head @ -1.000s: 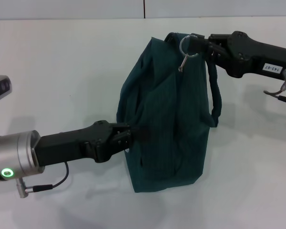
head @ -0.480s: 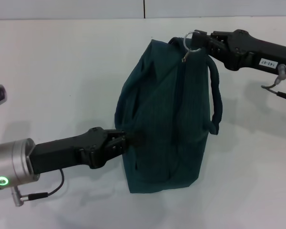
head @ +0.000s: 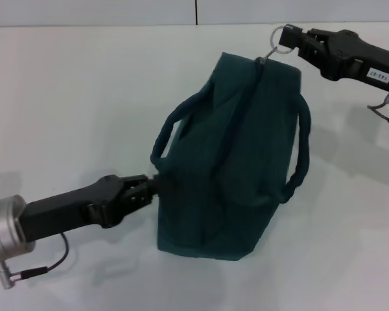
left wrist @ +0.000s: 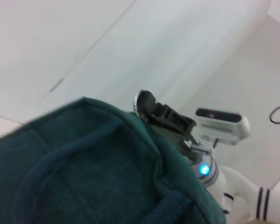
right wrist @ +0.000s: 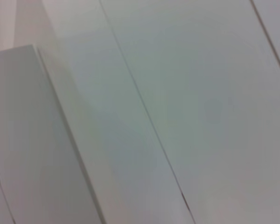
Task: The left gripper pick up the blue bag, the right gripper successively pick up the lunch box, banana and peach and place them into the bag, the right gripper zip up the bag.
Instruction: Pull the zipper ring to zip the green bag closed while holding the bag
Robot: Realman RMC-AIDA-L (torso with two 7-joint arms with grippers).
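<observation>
The desk point(head: 84, 84) is a plain white surface, and the bag point(head: 227, 162) stands near the middle of it, its top now closed into a narrow ridge running from about 7 o'clock up to 1 o'clock. A second ago the bag sagged, its top folded over near 12 o'clock and the ring already held in the right claw against the fabric; now the cloth is drawn taut and the whole bag has swung and stretched toward 1 o'clock. One loop handle point(head: 175, 129) arches on the 9 o'clock side, the other point(head: 299, 155) on the 3 o'clock side.

The left claw point(head: 157, 185), reaching in from 8 o'clock, is pinched on the bag's near end, anchoring it while the other end is pulled. It has slid lower and farther toward 8 o'clock than it was.

The right claw point(head: 297, 40), at 1 o'clock, is pressed together on the zipper's metal ring point(head: 283, 39), which it has carried outward past the far corner of the bag (the left wrist view shows that claw sitting right at the bag's edge).

No lunch box, banana or peach shows on the desk, so I judge them already inside. The slider looks to have reached the end of its run, which would mean zipping is all but finished; what remains is likely only letting go.
</observation>
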